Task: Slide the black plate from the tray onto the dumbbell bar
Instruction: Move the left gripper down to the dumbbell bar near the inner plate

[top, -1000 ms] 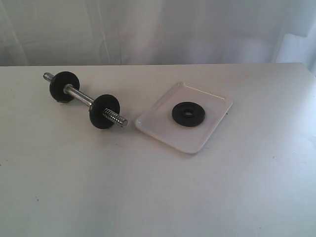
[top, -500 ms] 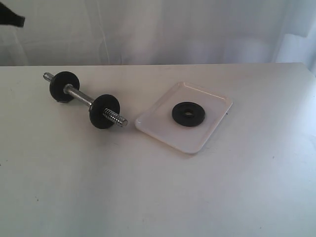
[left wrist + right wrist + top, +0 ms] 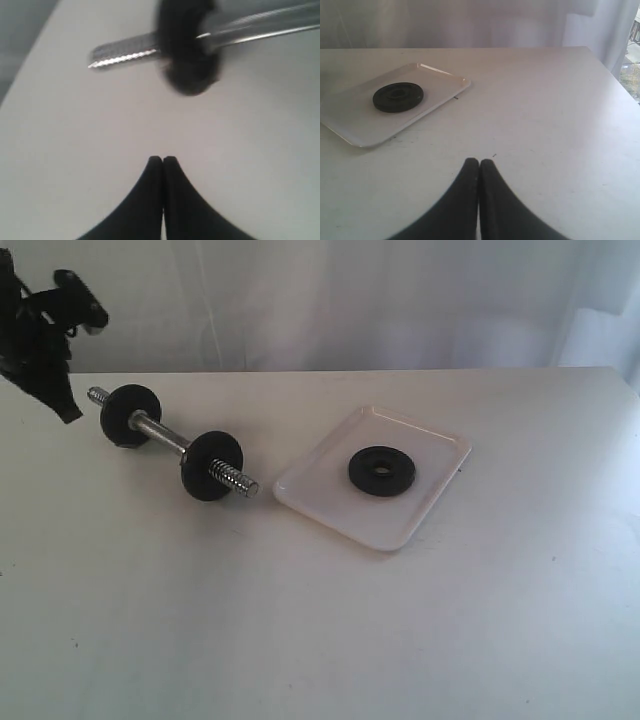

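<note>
1. On the pale, matte counter (image 3: 300,640) we see a shallow, glossy white tray (image 3: 325,490) with rounded corners and a low rim. The black plate (image 3: 362,472), a flat matte ring with a central hole, lies near its middle.
2. Left of the tray and apart from it, the dumbbell bar (image 3: 165,434) rests on the counter. It is shiny chrome, smooth in the middle and coarsely threaded at both ends, and it carries two matte black discs (image 3: 210,468).
3. We find the left fingers (image 3: 147,190), smooth, black and tapered, pressed together over bare counter near one threaded end of the bar; they hold nothing.
4. The right fingers (image 3: 465,190) are likewise pressed together and empty, apart from the tray.
5. Against a second ago, the left arm (image 3: 40,335) has entered the exterior view at upper left, by the bar's far end. Half a second ago only a dark tip showed there. Bar, tray and plate have not moved.
</note>
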`<state>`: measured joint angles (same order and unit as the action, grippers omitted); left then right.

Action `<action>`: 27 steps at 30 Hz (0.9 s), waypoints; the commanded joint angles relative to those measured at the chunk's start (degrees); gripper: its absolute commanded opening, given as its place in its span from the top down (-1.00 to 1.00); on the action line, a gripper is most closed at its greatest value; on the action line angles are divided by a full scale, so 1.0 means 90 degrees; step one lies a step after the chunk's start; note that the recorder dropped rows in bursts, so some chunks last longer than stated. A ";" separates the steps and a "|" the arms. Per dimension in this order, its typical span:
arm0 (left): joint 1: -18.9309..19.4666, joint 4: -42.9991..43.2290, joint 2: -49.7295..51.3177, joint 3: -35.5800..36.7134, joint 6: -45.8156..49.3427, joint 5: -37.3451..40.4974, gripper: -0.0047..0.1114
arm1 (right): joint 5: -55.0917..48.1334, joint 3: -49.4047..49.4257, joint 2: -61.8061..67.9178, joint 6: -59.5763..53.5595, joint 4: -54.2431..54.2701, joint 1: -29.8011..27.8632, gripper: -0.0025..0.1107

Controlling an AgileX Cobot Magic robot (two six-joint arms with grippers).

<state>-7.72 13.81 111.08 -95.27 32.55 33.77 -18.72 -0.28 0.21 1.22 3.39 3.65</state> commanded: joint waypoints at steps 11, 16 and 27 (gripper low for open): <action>-0.0536 -0.3493 0.0408 -0.0883 0.7347 0.1810 0.92 | 0.0067 0.0031 -0.0023 0.0008 -0.0049 -0.0033 0.96; -0.0598 -0.3210 0.0559 -0.0883 0.7372 0.1438 0.92 | 0.0067 0.0031 -0.0023 0.0008 -0.0049 -0.0033 0.96; -0.0598 -0.3047 0.0946 -0.0883 0.7372 0.1375 0.92 | 0.0067 0.0031 -0.0023 0.0008 -0.0049 -0.0033 0.96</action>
<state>-12.87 -13.44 119.09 -102.93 98.74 45.49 -18.72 -0.28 0.21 1.22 3.39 3.65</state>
